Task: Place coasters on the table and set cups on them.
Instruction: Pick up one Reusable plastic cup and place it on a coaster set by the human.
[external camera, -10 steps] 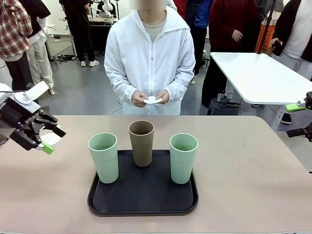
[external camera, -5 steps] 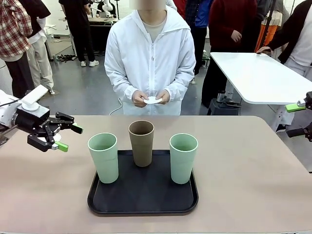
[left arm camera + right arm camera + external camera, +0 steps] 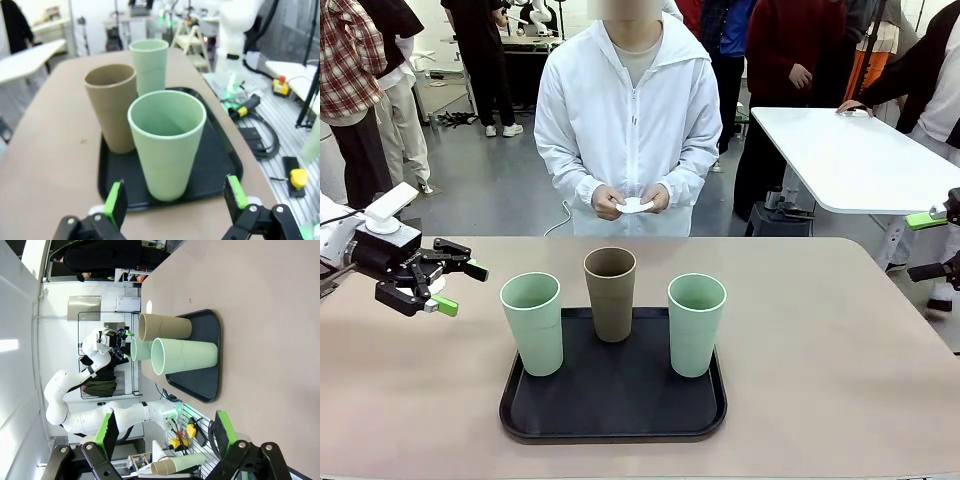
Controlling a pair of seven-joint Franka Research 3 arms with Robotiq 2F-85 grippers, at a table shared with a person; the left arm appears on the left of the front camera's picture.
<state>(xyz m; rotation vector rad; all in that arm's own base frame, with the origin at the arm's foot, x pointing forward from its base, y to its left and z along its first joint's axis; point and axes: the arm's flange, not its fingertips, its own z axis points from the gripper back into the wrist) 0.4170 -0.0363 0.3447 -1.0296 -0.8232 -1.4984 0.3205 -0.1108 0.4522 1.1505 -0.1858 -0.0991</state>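
**Left hand** (image 3: 462, 287): jaws fully apart and holding nothing. It is poised above the tabletop (image 3: 820, 380) with its fingers levelled at the nearest green cup (image 3: 532, 325). In the wrist view that cup stands straight ahead, centred between the two green pads, near but not touching. Just behind it stands the brown cup (image 3: 610, 295), and farthest from the hand the second green cup (image 3: 697, 325). All three are upright and empty on a black tray (image 3: 610, 428). None is on a coaster yet.

**Right hand** (image 3: 927, 245): also wide open and empty, well apart from the tray.

**Coasters:** one white disc (image 3: 149, 305) lies flat on the tabletop on the left hand's side of the tray. Another coaster (image 3: 633, 206) is held in the person's hands (image 3: 607, 203), across the tabletop from both hands.

**Handling, as judged:**
- The cups look light, rigid and matte, so slip risk is low.
- Being tall and tapered, they would tip under a push near the rim.
- The sound hold is across the wall at about mid-height, with the jaws square to the cup.
- The coasters look thin and flat, so they would be awkward to lift off a flat surface. An edge pinch is likely needed.

**Markings:** no brand, label or writing can be read on the cups, the tray or the coasters.
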